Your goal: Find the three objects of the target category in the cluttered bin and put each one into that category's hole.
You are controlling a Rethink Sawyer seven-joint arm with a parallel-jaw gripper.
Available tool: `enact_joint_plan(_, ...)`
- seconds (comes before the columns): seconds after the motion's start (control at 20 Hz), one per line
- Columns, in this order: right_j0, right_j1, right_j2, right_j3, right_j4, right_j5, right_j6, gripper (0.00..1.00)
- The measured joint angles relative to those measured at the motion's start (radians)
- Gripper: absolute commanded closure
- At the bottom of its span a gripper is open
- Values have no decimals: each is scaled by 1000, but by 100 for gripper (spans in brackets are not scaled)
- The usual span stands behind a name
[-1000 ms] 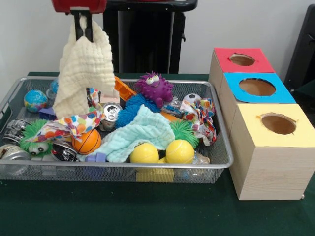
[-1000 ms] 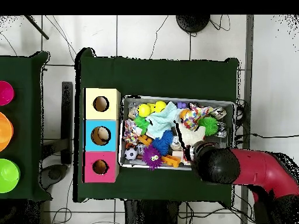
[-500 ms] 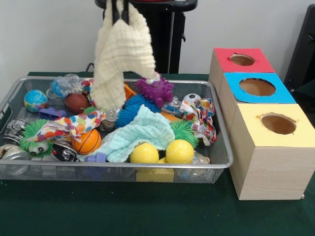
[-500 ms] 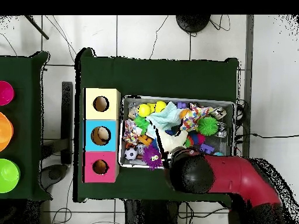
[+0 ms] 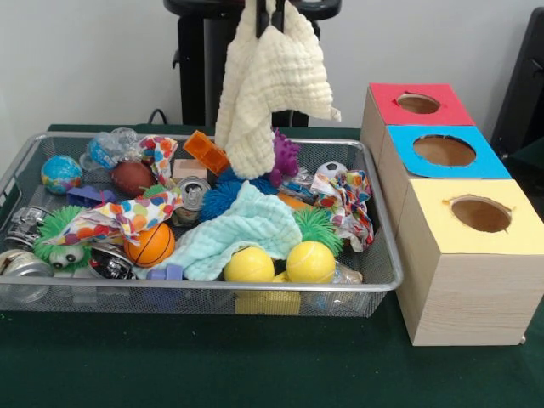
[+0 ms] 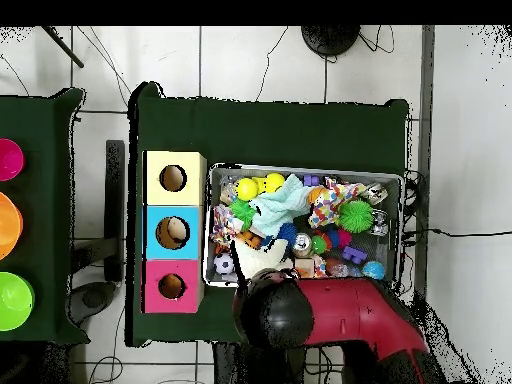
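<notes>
High above the back of the wire bin, my gripper is shut on a cream waffle cloth. The cloth hangs free over the purple spiky toy, left of the boxes. In the bin lie a mint cloth and three spotted colourful cloths. The red box, blue box and yellow box each have a round hole on top. From overhead the arm hides the gripper. The cream cloth shows at the bin's corner nearest the red box.
The bin also holds yellow balls, an orange basketball, a globe ball, green and blue spiky toys, a drink can and an orange block. The bin rim and boxes sit on dark green cloth.
The gripper has carried the cream cloth up and rightward in the front view, from the bin's left side towards the boxes. The can, the brown ball and the orange block are now uncovered.
</notes>
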Motion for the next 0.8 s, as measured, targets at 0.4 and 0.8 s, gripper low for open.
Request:
enact_joint_plan(0.4,10,81,-35,7,-25,-88,0,100)
enact_joint_plan(0.8,35,234,-111,4,-90,-276,0,100)
